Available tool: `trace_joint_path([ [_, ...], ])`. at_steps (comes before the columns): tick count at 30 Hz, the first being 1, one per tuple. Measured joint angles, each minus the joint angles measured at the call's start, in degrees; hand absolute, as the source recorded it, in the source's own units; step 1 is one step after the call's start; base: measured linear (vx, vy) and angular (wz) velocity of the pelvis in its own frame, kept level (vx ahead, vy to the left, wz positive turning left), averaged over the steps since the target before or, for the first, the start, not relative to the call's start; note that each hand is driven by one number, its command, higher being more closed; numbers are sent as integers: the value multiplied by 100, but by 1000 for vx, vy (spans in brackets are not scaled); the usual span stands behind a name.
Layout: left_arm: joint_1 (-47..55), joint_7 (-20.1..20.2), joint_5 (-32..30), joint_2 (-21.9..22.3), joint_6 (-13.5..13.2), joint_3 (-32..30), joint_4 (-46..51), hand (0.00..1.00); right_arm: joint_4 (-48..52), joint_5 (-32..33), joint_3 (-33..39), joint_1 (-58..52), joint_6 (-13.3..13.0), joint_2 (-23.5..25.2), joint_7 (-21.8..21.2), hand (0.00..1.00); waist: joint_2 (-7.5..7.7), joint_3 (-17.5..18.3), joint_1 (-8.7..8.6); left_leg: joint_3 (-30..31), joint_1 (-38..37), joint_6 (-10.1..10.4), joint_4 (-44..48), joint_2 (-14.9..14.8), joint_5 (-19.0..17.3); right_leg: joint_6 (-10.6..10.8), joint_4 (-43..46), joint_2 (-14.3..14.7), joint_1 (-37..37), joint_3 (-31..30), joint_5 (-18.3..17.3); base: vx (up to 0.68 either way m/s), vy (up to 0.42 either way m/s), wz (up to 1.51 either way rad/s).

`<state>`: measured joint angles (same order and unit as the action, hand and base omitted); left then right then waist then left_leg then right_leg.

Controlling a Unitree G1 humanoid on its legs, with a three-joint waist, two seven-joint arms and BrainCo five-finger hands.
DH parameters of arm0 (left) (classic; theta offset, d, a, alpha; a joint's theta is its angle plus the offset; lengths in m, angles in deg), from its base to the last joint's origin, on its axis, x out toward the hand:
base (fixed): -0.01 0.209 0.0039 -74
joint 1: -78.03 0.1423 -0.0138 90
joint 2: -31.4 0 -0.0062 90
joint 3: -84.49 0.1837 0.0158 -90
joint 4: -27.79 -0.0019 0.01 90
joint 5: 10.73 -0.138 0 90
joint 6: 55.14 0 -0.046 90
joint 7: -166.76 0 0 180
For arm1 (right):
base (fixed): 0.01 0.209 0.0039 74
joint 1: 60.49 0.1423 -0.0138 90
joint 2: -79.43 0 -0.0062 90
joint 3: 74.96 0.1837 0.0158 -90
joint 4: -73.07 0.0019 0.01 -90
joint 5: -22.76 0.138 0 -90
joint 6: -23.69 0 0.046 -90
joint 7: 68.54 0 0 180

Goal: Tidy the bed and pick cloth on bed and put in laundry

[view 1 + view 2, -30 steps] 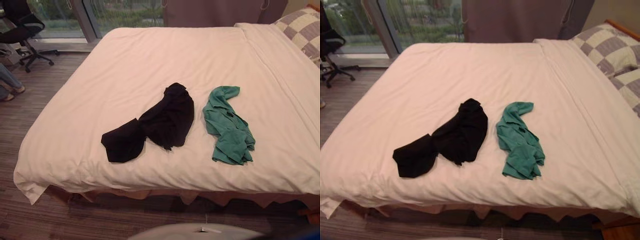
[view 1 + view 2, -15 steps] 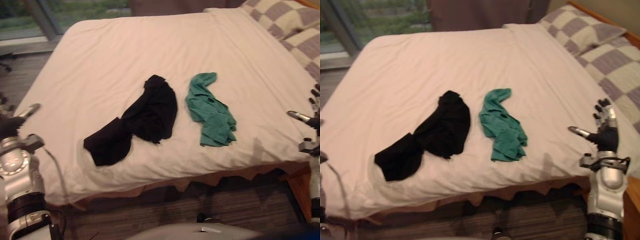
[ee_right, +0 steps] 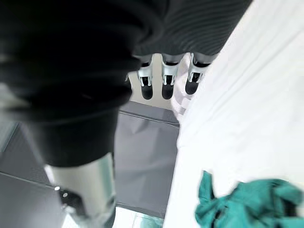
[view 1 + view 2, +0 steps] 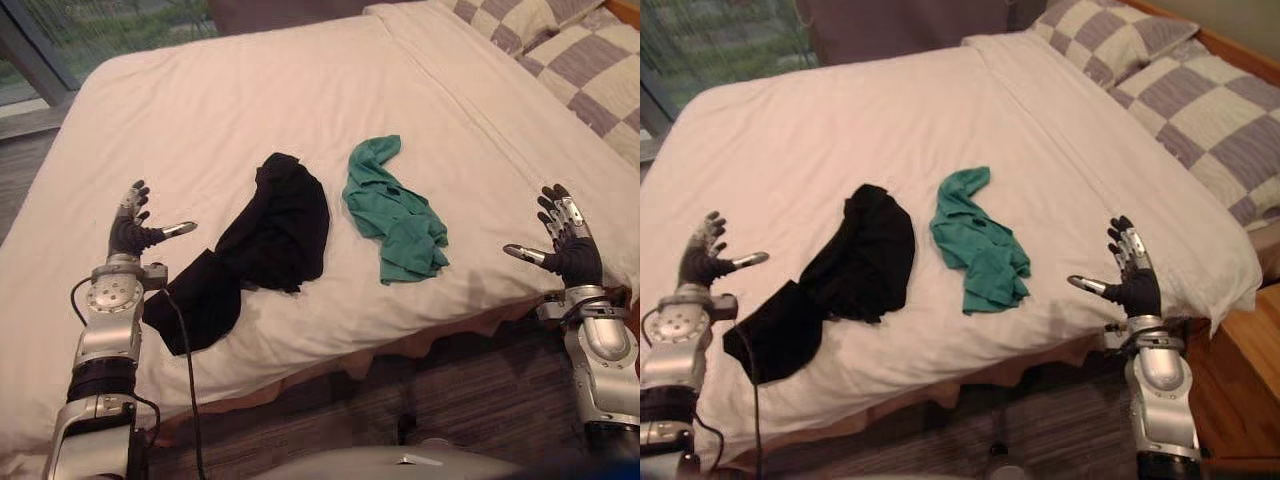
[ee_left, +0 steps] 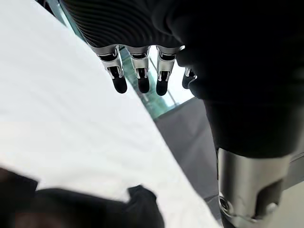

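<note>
Little of the task is done. Both garments lie on the bed (image 4: 300,80) near its side edge: the black cloth (image 4: 275,235) in a long crumpled heap, and the green cloth (image 4: 395,215) just beside it, with a narrow strip of cover between them. The left robot hand (image 4: 128,232) hovers over the cover near the black cloth's lower end, fingers straight and spread, holding nothing. The right robot hand (image 4: 568,258) is raised at the bed's corner, well apart from the green cloth, equally wide and empty (neither touches fabric). Left to do: pick up each cloth, take it to the laundry, and smooth the cover, which already looks fairly flat.
</note>
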<state>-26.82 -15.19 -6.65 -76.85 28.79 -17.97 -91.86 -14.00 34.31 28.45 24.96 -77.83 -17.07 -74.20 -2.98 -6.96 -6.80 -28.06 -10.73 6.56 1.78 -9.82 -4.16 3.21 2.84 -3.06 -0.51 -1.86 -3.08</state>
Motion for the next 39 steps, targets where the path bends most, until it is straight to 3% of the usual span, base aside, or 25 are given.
trace_joint_path([
  [5, -12, -83, -331, 2, 253, 332, -156, 0, 299, 2, -75, -88, -6, 25, -32, 0, -42, -107, -68, -133, 174, 0, -82, 21, 0, 24, 34, 35, -300, -184, 85, -101, 5, -16],
  [8, -272, -148, -607, 19, 335, 647, -423, 0, 354, 7, -87, 78, -14, 179, -30, 0, -69, -584, -158, -218, 500, 1, -73, 42, 1, 38, 168, 53, -754, -299, 226, -176, 2, -12],
  [14, -857, -607, -981, 24, 542, 830, -631, 0, 997, 161, -104, 351, -112, 175, -18, 0, -68, -1127, -225, -462, 930, -3, 65, 85, 1, 69, 403, 62, -1381, -601, 378, -130, 2, -22],
  [15, -962, -745, -1053, 23, 618, 834, -662, 100, 1144, 210, -137, 420, -145, 173, -17, 0, -49, -1251, -257, -501, 1029, -11, 91, 76, -5, 79, 471, 64, -1531, -665, 389, -117, -13, -15],
  [20, -1410, -1162, -1862, 175, 1023, 779, -855, 100, 1638, 251, -209, 567, -195, 173, -81, 0, -55, -1617, -314, -699, 1368, -37, 252, 18, -26, 108, 632, 92, -1953, -811, 448, -78, -18, -13],
  [23, -1441, -1024, -2104, 152, 1092, 761, -1011, 100, 1858, 283, -291, 690, -195, 156, -156, 0, -65, -1657, -313, -895, 1424, -41, 390, -49, -62, 111, 697, 118, -2033, -838, 453, -10, -8, -9],
  [27, -1198, -959, -1902, 172, 655, 759, -997, 100, 2144, 284, -322, 710, -200, 99, -313, 0, -64, -1656, -277, -915, 1441, -48, 534, -80, -137, 138, 771, 99, -2029, -829, 428, 1, 6, 0],
  [30, -811, -959, -1719, 225, 144, 765, -806, 100, 2195, 257, -495, 697, -161, 100, -386, 0, -61, -1648, -217, -868, 1445, -68, 597, -79, -206, 151, 798, 69, -2001, -810, 412, -6, 29, 5],
  [34, 36, -925, -1595, 315, -387, 984, -181, 100, 1829, -243, -602, 706, 45, 20, -236, 0, -61, -1633, -176, -443, 1486, -83, 646, -52, -216, 159, 798, -39, -1835, -507, 356, -7, 11, 37],
  [37, 643, -721, -1433, 441, -461, 1019, 527, 100, 1377, -527, -610, 863, 264, -389, -13, 0, -72, -1626, -86, -71, 1654, -134, 664, 7, -183, 178, 744, -168, -1764, -228, 324, -18, 17, 57],
  [39, 998, -221, -993, 464, -460, 900, 995, 100, 995, -720, -575, 1114, 537, -569, 243, 0, -79, -1622, 62, 186, 1832, -170, 742, 28, -158, 182, 685, -214, -1755, -22, 330, -13, 4, 52],
])
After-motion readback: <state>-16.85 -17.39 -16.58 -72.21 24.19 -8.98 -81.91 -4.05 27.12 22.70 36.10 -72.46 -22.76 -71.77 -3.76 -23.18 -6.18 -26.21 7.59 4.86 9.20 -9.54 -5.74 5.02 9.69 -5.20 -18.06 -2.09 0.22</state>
